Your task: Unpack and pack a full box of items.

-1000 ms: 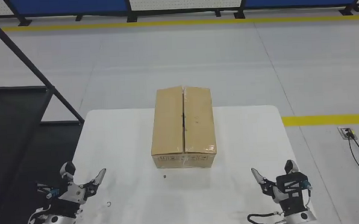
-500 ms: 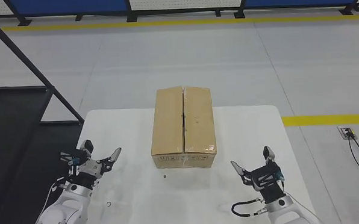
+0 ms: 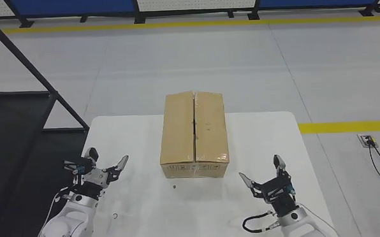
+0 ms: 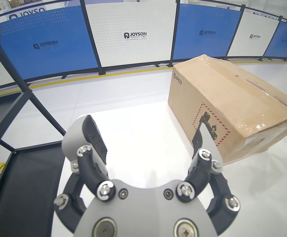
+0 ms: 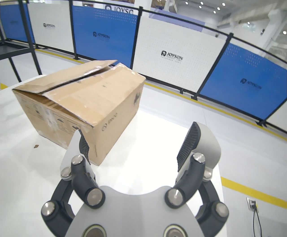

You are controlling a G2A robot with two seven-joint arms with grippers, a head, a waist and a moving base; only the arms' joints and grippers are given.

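A brown cardboard box [image 3: 194, 134] stands in the middle of the white table [image 3: 136, 210], its two top flaps folded down with a slight gap along the seam. The same box [image 4: 224, 105] shows in the left wrist view and, with one flap a little raised, the box [image 5: 80, 101] shows in the right wrist view. My left gripper [image 3: 106, 161] is open near the table's left edge, left of the box and apart from it. My right gripper [image 3: 262, 171] is open at the front right of the box, apart from it. Both hold nothing.
A black metal rack [image 3: 24, 119] stands off the table's left side. A small dark scrap [image 3: 174, 187] lies on the table in front of the box, and a small ring-shaped bit [image 3: 115, 216] lies near the front left. Blue and white fence panels [image 3: 191, 0] close the far floor.
Both arms rose from the table's front edge towards the box over the second. In the last half second the left kept still and the right edged further left and up.
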